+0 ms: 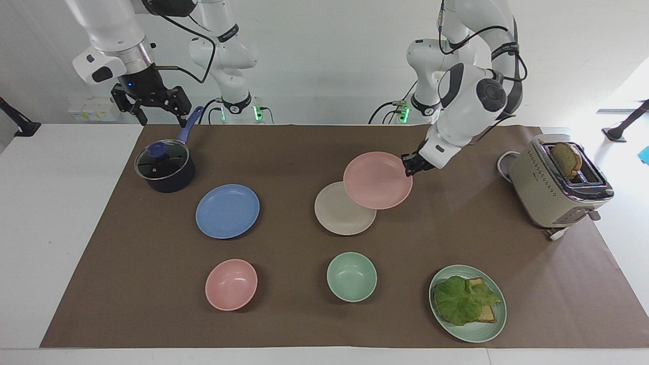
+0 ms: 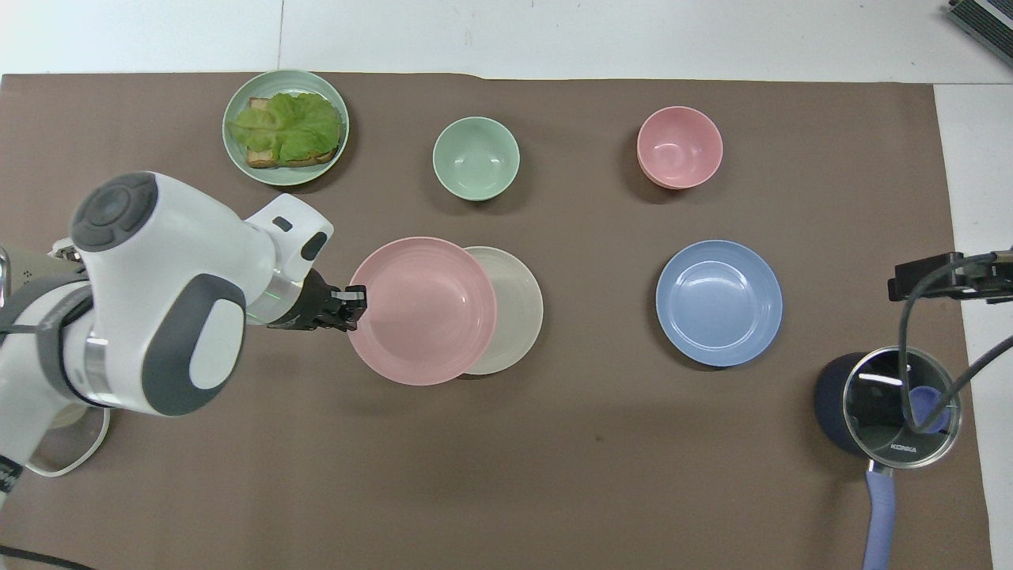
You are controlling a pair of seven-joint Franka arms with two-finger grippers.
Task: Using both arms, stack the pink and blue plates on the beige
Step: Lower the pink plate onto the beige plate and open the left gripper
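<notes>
Left fingers (image 1: 408,166) grasping pink plate (image 1: 377,180) over beige plate (image 1: 337,215); right fingers (image 1: 152,109) released — pot lid (image 2: 901,408) reads KONKA

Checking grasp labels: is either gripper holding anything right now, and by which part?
Left gripper holds the pink plate by its rim, on the edge toward the left arm's end, raised partly over the beige plate. Right gripper holds nothing.

Surfaces: mostly slightly glossy tableware on a paper-like brown table cover.

The pale pink round plate (image 1: 377,180), cream-beige round plate (image 1: 337,215) and cornflower blue round plate (image 1: 227,211) look smooth and slightly glossy, plastic-like. The brown table cover (image 1: 304,152) is dull, flat, like paper. The dark blue saucepan (image 1: 170,180) carries a glossy glass lid (image 1: 161,161) with a metal rim. The beige boxy toaster (image 1: 550,187) has a satin body and shiny metal top.
</notes>
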